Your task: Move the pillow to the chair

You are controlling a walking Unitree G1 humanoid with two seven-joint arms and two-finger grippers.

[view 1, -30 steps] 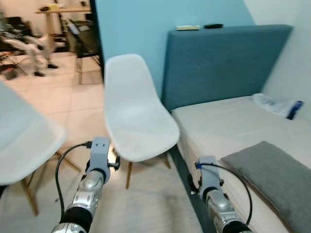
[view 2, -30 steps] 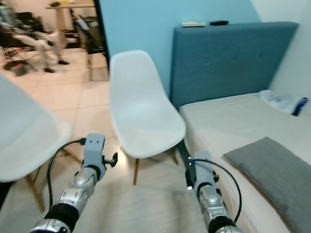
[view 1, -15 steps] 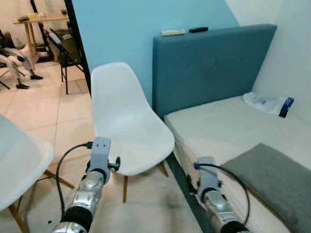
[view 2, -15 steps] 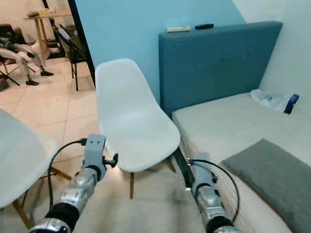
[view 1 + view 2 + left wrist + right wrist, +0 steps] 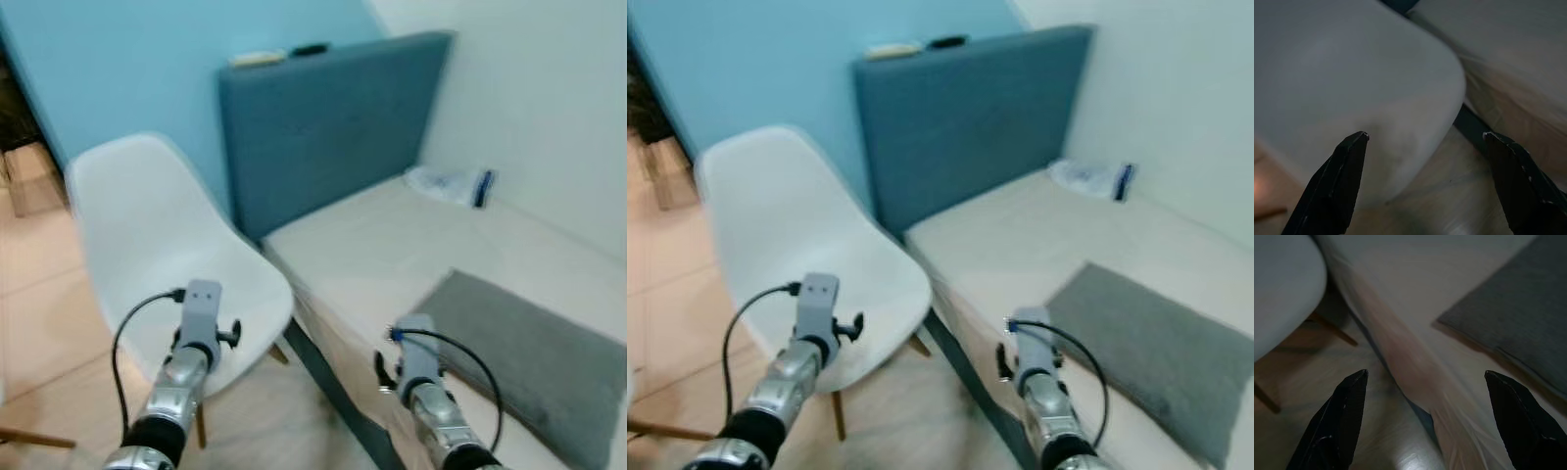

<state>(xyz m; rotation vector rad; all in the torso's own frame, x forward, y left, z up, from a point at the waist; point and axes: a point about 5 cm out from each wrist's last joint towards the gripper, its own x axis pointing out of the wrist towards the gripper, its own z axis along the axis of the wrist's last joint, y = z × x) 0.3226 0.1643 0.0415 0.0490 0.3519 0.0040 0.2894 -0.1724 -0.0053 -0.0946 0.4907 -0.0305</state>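
A flat grey pillow (image 5: 524, 343) lies on the bed's beige mattress (image 5: 392, 245), right of centre. A white shell chair (image 5: 162, 245) on wooden legs stands left of the bed, empty. My left gripper (image 5: 1425, 142) is open above the chair seat (image 5: 1352, 88). My right gripper (image 5: 1425, 382) is open over the mattress edge, with the pillow (image 5: 1518, 318) just beyond it. Both forearms reach forward low in the eye views, the left wrist (image 5: 201, 308) in front of the chair, the right wrist (image 5: 416, 343) beside the pillow.
A blue padded headboard (image 5: 323, 127) stands against a blue wall, with small objects on its top ledge. A white and blue packet (image 5: 451, 183) lies at the head of the bed. A white wall runs along the bed's right side. Tiled floor (image 5: 39, 323) lies left.
The whole view has swung to the right: the second white chair and the room at the left have mostly left the picture, and the bed and pillow now sit more central. The arms keep their pose.
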